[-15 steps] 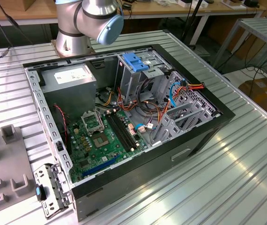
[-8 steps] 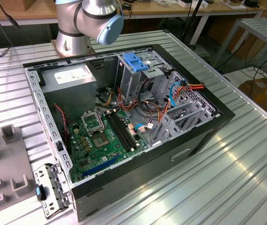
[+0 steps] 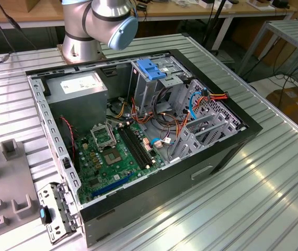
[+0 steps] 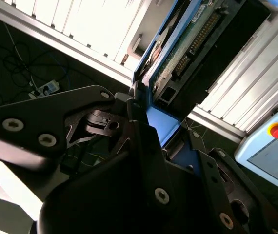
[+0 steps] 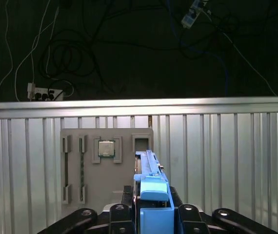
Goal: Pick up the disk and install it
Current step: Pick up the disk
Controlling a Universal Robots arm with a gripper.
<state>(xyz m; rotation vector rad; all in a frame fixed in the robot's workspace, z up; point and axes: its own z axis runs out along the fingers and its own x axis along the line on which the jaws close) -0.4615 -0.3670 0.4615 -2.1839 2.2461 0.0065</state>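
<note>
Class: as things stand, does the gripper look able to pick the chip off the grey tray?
Probably not: the gripper is shut on the disk, so no free grip, though nothing covers the chip.

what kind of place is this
Probably a robotics lab test cell: an opened computer case and a grey parts fixture sit on a ribbed metal table, workbenches stand behind, and the gripper holds the disk.

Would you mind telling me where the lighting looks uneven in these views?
Exterior view: glare streaks across the metal table, while the computer case interior sits in shade. Second wrist view: the table's slats wash out to white behind the disk, and the end effector gripping it is dark. First wrist view: the floor beyond the table is dim.
</note>
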